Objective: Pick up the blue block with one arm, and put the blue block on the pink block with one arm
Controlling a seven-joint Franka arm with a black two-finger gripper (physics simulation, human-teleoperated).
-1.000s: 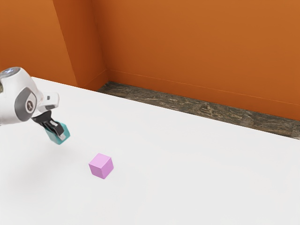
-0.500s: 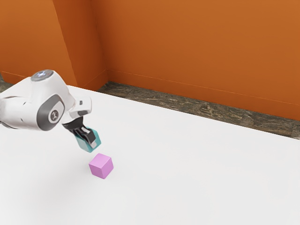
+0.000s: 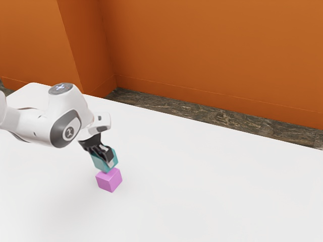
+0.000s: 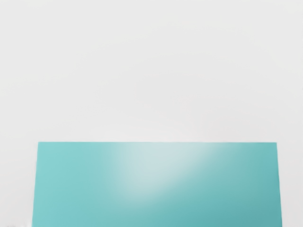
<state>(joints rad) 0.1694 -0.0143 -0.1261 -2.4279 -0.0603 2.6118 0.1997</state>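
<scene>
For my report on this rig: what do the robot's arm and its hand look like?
The arm has smooth, rounded white shells. A round grey cap with a small white marking covers one joint, and a small bluish spot sits on the top shell. The hand has a white base and two black fingers.
</scene>
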